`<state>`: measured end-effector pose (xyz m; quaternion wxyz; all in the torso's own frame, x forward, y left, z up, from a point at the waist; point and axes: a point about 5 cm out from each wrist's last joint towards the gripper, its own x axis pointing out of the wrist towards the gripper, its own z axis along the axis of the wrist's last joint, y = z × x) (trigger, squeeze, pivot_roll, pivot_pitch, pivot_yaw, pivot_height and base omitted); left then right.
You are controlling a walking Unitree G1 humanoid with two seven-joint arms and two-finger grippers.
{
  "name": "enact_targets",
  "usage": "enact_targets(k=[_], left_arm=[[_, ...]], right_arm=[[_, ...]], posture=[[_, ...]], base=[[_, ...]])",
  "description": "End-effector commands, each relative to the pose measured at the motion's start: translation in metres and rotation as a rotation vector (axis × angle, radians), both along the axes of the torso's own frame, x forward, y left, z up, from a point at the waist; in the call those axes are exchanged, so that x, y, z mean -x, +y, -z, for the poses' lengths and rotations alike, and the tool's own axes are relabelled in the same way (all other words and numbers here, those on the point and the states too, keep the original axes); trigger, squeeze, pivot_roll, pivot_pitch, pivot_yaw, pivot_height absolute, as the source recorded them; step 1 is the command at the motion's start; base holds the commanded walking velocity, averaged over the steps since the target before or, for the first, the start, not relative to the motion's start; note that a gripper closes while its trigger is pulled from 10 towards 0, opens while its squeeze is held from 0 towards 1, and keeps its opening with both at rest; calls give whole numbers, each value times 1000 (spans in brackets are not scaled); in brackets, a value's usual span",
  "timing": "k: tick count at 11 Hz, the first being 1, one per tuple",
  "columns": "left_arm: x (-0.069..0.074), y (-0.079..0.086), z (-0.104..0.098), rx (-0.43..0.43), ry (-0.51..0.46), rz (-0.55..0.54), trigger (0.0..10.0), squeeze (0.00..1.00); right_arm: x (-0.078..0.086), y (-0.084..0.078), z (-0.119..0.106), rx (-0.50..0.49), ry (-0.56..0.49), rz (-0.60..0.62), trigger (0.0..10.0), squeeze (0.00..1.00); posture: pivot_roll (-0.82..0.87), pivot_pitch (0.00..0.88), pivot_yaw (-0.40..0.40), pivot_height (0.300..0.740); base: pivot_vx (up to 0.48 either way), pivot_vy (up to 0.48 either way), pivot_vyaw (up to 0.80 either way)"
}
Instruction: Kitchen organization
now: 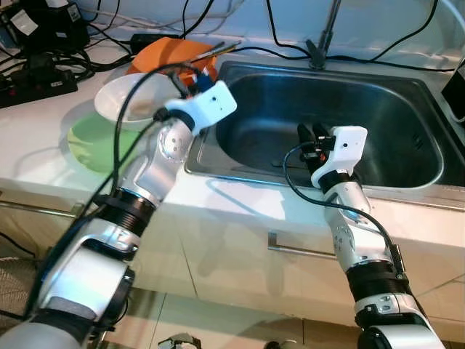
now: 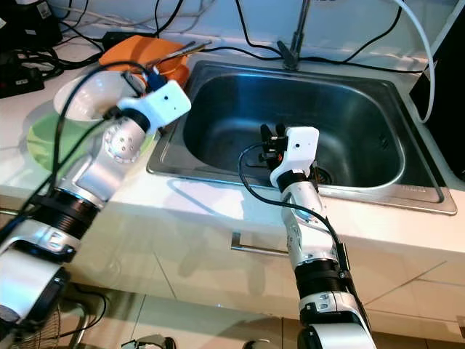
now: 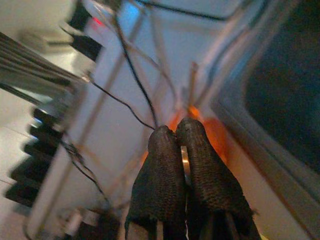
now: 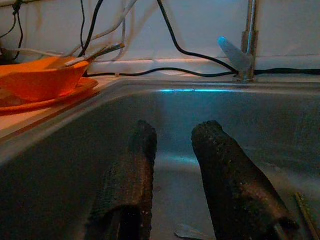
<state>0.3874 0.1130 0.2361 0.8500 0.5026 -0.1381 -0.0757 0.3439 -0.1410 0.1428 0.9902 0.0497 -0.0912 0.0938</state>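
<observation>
Right gripper (image 1: 312,135), centre frame, just over near rim of sink (image 1: 407,94), fingers (image 4: 227,180) spread, holding nothing; probably poised to reach into basin.

Left gripper (image 3: 178,137), upper left of centre, at sink's left corner above dishes; fingers pressed together on thin metal strip, likely utensil handle, identity unclear.

Left counter: green plate (image 1: 91,142) under white bowl (image 1: 127,98); behind, orange bowl (image 4: 40,75) on orange plate, utensils (image 1: 218,49) resting inside.

Far: faucet (image 1: 323,33), cables along wall.

Head views bright and sharp, with a bluish glare on the sink (image 1: 407,156) back wall. Left wrist view motion-blurred; right wrist view dim, fingers (image 4: 227,185) out of focus.
</observation>
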Motion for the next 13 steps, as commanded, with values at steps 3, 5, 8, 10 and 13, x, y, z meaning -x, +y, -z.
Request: enact_targets(k=[3,5,8,10,13], left_arm=[[18,-27,-51,118,-233,198,0,0],[39,-45,-68,428,-283,405,10000,0],[54,-55,-65,780,-185,591,10000,0],[53,-51,-51,991,-70,605,10000,0],[50,-42,-26,1188,69,593,10000,0]], right_arm=[[2,3,9,-6,37,-5,10000,0],[2,4,10,-5,38,-7,10000,0],[3,3,11,12,35,-8,10000,0],[4,3,9,82,12,-36,10000,588],[2,-1,-3,104,-27,-65,10000,1000]], posture=[[38,32,9,740],[34,18,11,740],[33,12,14,740],[27,8,17,740],[23,16,20,740]], base=[[0,0,0],[0,0,0],[0,0,0],[0,0,0],[0,0,0]])
